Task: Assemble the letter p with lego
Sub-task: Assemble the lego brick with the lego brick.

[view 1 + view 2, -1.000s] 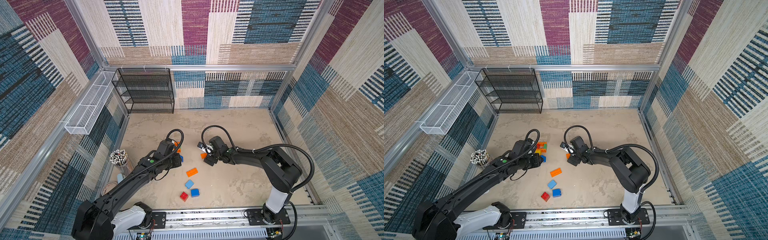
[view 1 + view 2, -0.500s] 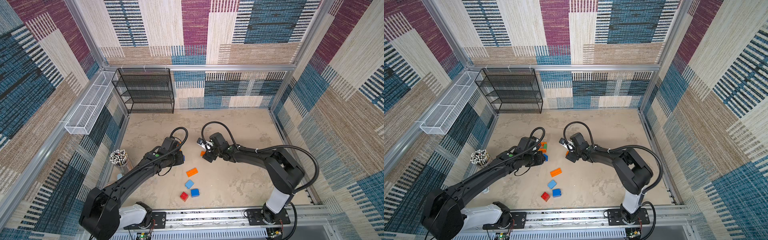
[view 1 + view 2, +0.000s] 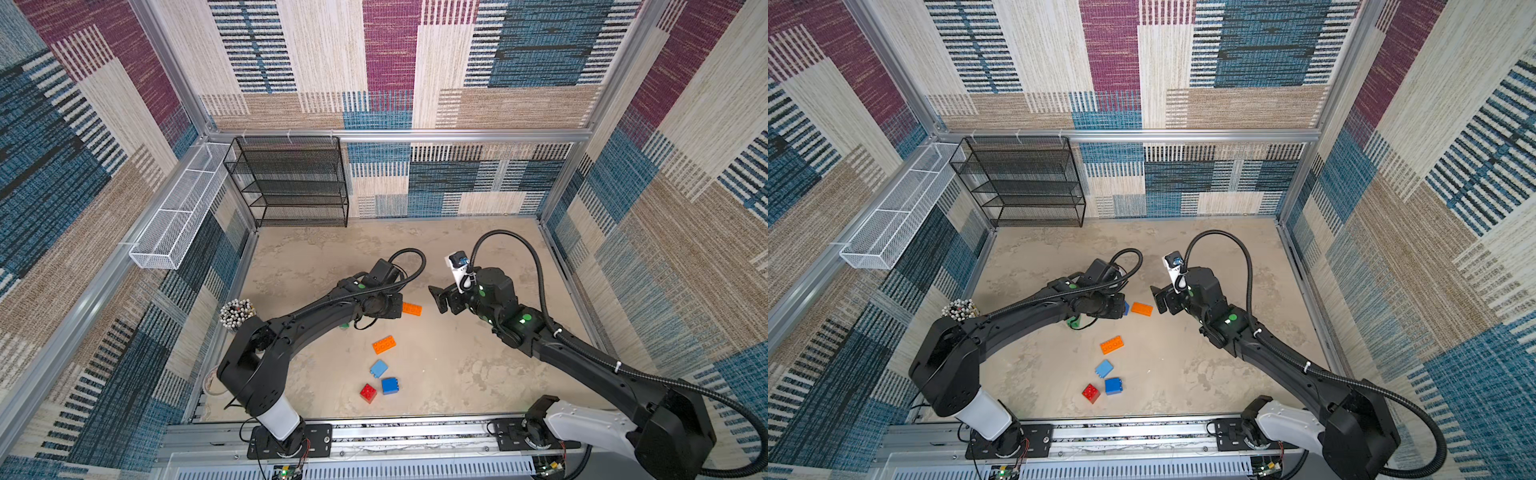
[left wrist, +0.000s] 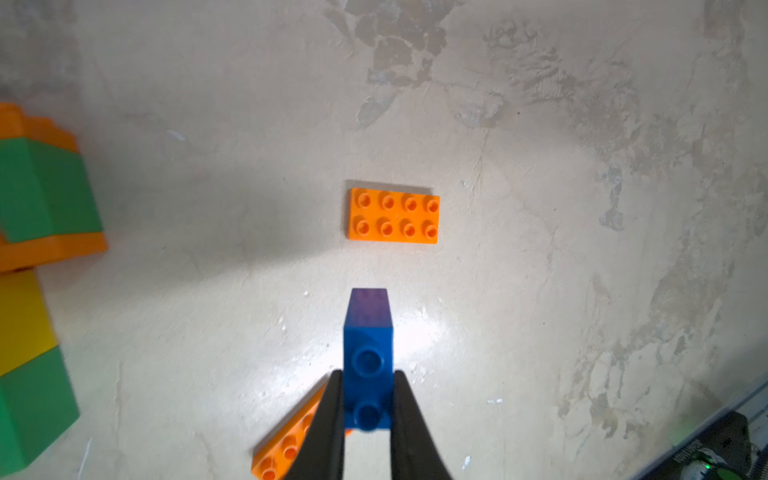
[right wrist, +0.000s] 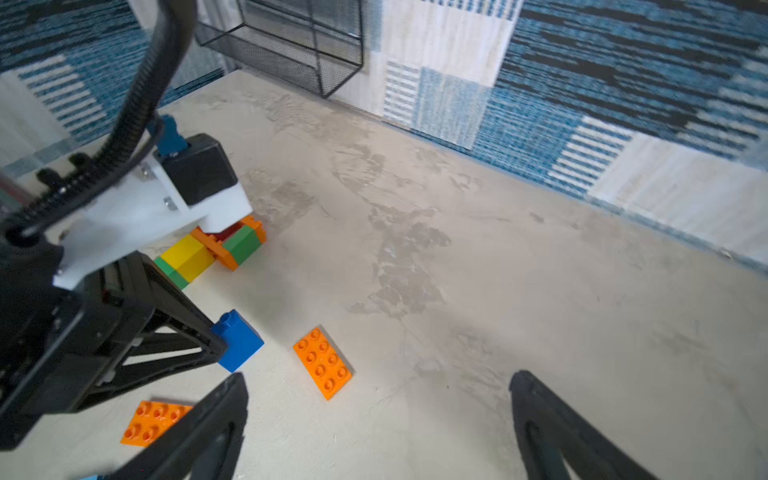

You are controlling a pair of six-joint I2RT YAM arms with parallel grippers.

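My left gripper (image 4: 368, 379) is shut on a dark blue lego brick (image 4: 368, 353), held well above the floor; only the top right view shows it (image 3: 1126, 307) at the arm's tip. Just beyond it lies a flat orange brick (image 4: 394, 216), seen too in the right wrist view (image 5: 323, 363). My right gripper (image 5: 378, 386) hangs open and empty to the right of that brick (image 3: 412, 308). A joined stack of green, yellow and orange bricks (image 5: 208, 253) lies behind the left arm, mostly hidden from above. A second orange brick (image 3: 384, 344) lies nearer the front.
Loose light blue (image 3: 378, 368), blue (image 3: 390, 385) and red (image 3: 368, 392) bricks sit near the front rail. A black wire shelf (image 3: 291, 183) stands at the back left, a white wire basket (image 3: 174, 220) hangs on the left wall, and a cup of pens (image 3: 236, 312) stands at the left edge.
My left gripper has carried the blue brick rightward, up to the flat orange brick. My right gripper has drawn back to the right, away from that brick, still open.
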